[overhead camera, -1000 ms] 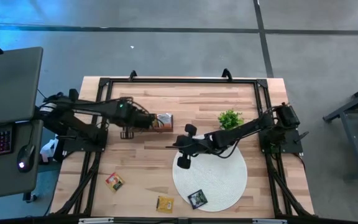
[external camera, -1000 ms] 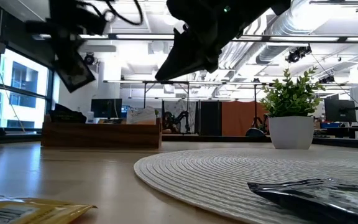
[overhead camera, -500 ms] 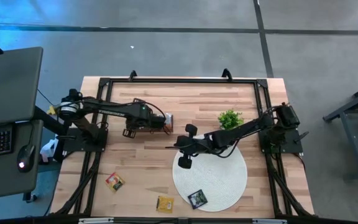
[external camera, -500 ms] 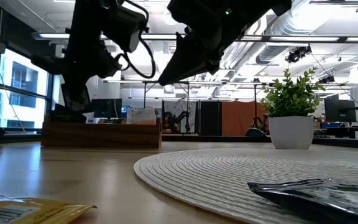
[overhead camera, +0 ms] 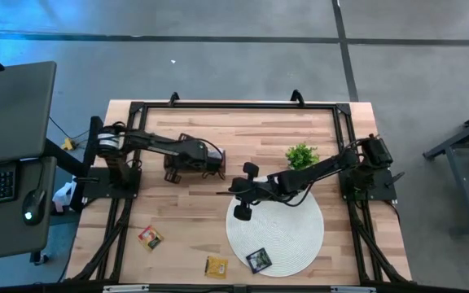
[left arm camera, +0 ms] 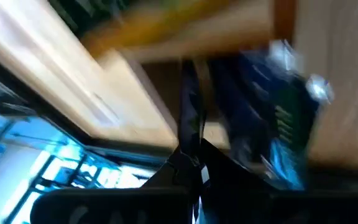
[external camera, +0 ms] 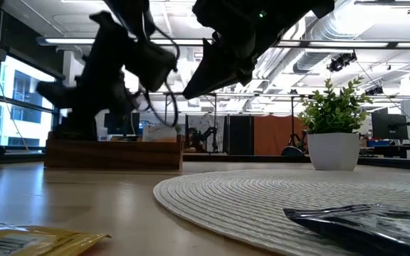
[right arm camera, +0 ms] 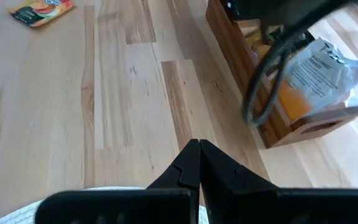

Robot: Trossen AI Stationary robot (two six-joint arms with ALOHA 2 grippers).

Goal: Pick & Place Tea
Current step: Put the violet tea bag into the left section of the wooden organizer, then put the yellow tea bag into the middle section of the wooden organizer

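Note:
My left gripper (overhead camera: 174,157) points down into the brown wooden tray (overhead camera: 218,152), shut on a thin dark tea packet (left arm camera: 186,106) seen edge-on. The tray also holds a white-and-orange packet (right arm camera: 319,71). My right gripper (right arm camera: 194,146) is shut and empty, hovering over bare table between the tray and the round white mat (overhead camera: 283,232). A black packet (overhead camera: 258,260) lies flat on the mat. A yellow packet (overhead camera: 216,266) and a red-green packet (overhead camera: 150,238) lie flat on the table near its near edge. My left gripper pinches the dark packet's near edge (left arm camera: 188,146) between its two fingers, coming from above. The packet stands edge-on ahead of the fingertips and reaches down into the tray; the view is blurred, so I cannot tell whether it touches the tray floor.
A small green plant in a white pot (overhead camera: 301,155) stands right of the tray, behind the right arm. A black frame (overhead camera: 234,106) runs along the table's far and side edges. Bare wood lies between the tray and the loose packets.
The left arm has moved little sideways and its gripper has come down over the tray, tipping to point downward into it. The right arm has kept still.

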